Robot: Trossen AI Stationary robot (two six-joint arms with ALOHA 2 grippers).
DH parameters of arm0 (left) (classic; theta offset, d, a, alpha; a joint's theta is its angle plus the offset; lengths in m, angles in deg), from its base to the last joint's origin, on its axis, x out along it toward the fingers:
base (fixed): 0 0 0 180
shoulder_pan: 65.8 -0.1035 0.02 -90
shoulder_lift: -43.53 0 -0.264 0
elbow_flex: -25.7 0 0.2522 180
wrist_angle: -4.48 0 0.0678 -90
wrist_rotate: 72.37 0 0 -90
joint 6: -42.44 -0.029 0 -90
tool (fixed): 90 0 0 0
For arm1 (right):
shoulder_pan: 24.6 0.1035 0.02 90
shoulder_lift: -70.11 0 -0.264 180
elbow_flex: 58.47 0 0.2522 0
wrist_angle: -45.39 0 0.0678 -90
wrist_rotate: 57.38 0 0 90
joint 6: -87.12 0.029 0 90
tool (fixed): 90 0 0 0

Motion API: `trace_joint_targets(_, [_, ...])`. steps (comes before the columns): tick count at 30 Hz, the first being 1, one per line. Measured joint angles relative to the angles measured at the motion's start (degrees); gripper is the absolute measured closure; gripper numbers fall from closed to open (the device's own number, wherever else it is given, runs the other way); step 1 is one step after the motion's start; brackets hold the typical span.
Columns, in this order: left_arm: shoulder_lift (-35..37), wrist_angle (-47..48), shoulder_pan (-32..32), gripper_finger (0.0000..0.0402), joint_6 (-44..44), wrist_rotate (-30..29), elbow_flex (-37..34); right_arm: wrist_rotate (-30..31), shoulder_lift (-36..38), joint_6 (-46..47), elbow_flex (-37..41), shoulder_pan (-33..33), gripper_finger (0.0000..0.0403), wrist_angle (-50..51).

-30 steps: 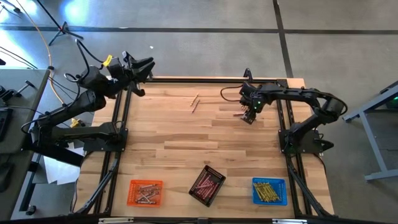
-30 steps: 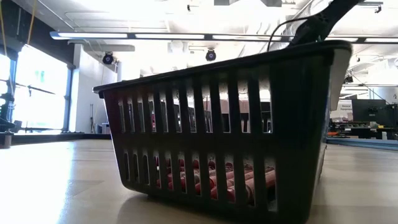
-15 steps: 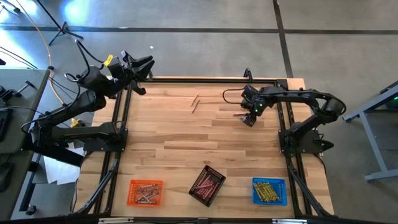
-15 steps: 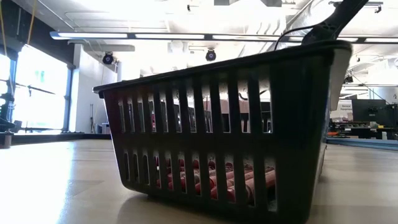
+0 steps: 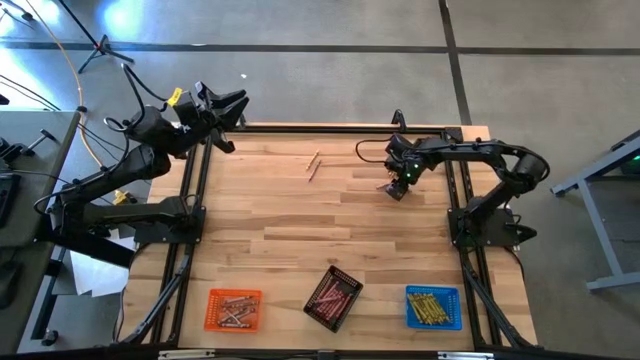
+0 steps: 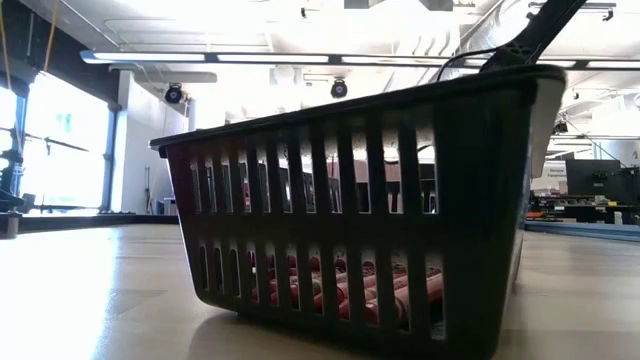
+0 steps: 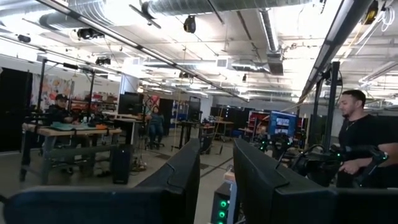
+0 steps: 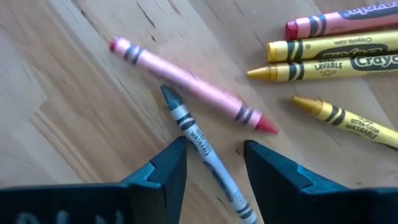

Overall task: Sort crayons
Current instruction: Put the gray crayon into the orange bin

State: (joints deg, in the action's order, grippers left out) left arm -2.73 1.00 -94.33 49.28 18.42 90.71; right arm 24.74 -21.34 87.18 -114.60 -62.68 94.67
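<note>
Loose crayons lie flat on the wood near the table's far right. In the right wrist view they are a grey one [image 8: 198,142], a pink one [image 8: 186,79], a red one [image 8: 348,22] and three yellow ones [image 8: 329,65]. My right gripper [image 8: 214,152] [image 5: 397,188] points down over them, open. Its fingers stand on either side of the grey crayon's paper-wrapped part. Two more crayons [image 5: 313,165] lie apart at the far middle. My left gripper [image 5: 232,112] [image 7: 216,162] waits raised over the far left corner, open and empty.
Along the near edge stand an orange tray [image 5: 234,309], a black tray [image 5: 333,297] and a blue tray [image 5: 433,307], each with crayons inside. The black tray's slatted wall [image 6: 360,200] fills the low view. A person [image 7: 364,137] stands in the room beyond the table.
My right gripper has sunk a little toward the loose crayons at the far right, still pointing down. The crayons and trays lie where they were.
</note>
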Motion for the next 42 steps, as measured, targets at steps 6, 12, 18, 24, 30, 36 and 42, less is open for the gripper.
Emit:
trace_joint_targets(6, [0.00,1.16,0.02,0.0317,0.01,0.02,0.00,0.03,0.02,2.69,-0.98,0.20,0.0263,1.09])
trace_joint_targets(12, [0.00,2.70,0.02,0.0317,0.01,0.02,0.00,-0.37,-0.19,3.63,-3.19,0.13,0.0312,4.44])
trace_joint_targets(18, [0.00,3.26,0.02,0.0317,0.03,0.04,0.00,-5.38,-0.32,6.15,-4.24,0.31,0.0379,7.93])
trace_joint_targets(24, [0.66,4.01,0.02,0.0317,0.47,0.08,-0.02,-9.58,-0.22,11.38,-4.32,0.33,0.0390,8.77])
trace_joint_targets(30, [2.14,4.16,0.02,0.0317,0.47,0.17,-0.02,-14.58,-0.12,17.93,-6.70,4.25,0.0399,6.59])
trace_joint_targets(36, [4.29,4.32,0.02,0.0317,-1.08,1.82,-0.02,-15.84,-0.06,25.03,-15.28,13.68,0.0398,-5.86])
trace_joint_targets(42, [5.02,5.22,0.02,0.0317,-1.04,1.89,-0.02,-8.58,-1.20,28.11,-24.21,25.06,0.0399,-24.79])
